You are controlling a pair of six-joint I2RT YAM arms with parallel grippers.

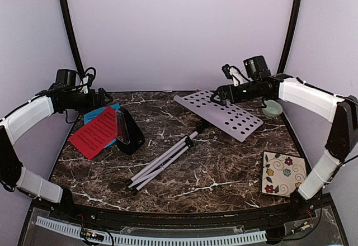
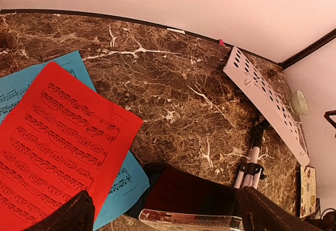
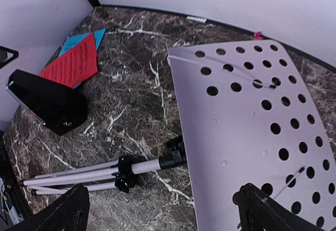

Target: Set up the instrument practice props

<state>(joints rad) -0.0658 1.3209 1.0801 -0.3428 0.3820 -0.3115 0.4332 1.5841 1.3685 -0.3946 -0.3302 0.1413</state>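
Observation:
The white music stand lies flat on the marble table, its perforated desk (image 1: 221, 113) at the back right and its folded tripod legs (image 1: 162, 165) pointing toward the front. A red page (image 1: 95, 131) lies over a blue page (image 1: 98, 113) at the left. The black metronome (image 1: 130, 131) lies on its side against them, clear cover facing the pages. My left gripper (image 1: 103, 99) hovers open above the pages and metronome (image 2: 194, 194). My right gripper (image 1: 215, 95) hovers open over the desk's (image 3: 247, 131) near edge. Neither holds anything.
A floral tile (image 1: 284, 173) lies at the front right. A small pale green bowl (image 1: 273, 109) sits at the back right, behind the right arm. Walls close off the table at the back and sides.

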